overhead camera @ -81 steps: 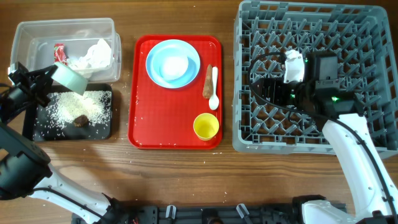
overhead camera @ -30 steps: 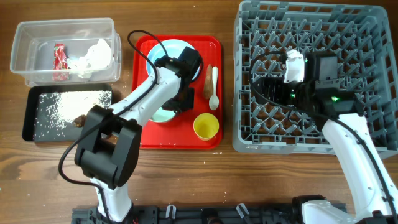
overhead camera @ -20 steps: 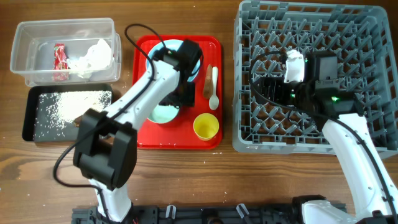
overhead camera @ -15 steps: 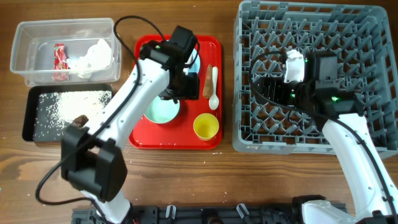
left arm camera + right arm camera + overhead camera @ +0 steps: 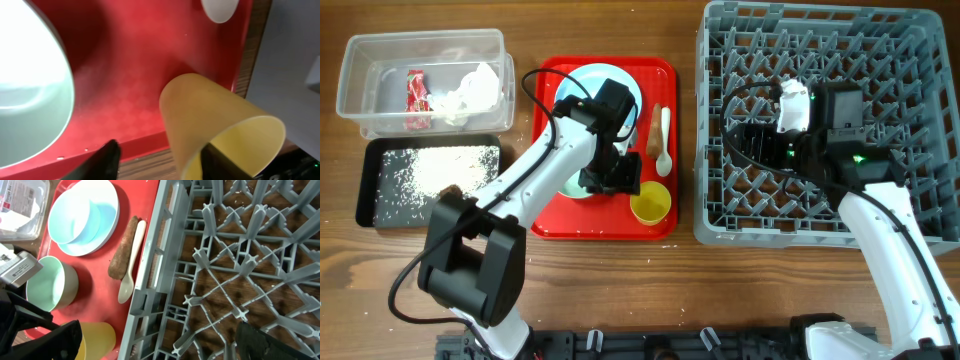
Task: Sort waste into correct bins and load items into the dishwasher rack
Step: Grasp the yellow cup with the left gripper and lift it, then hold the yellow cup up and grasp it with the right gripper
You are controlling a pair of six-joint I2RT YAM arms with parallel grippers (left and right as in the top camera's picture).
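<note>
Red wrapper (image 5: 416, 88) and napkin (image 5: 470, 88) are in the tub (image 5: 360, 60), rice (image 5: 430, 168) in the black tray (image 5: 365, 190). Stick (image 5: 654, 130), plate (image 5: 582, 82), spoon (image 5: 665, 140) and cup (image 5: 650, 203) sit on the red tray (image 5: 545, 215); rack (image 5: 705, 130) not loaded. I read left gripper (image 5: 160, 150) spread beside the cup, right gripper (image 5: 157, 340) spread too, both holding nothing.

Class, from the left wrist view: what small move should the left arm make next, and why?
Probably shift the left gripper toward the yellow cup until its wall sits between the jaws. The jaws stand open and empty above the red tray, with the cup just off to one side.
</note>
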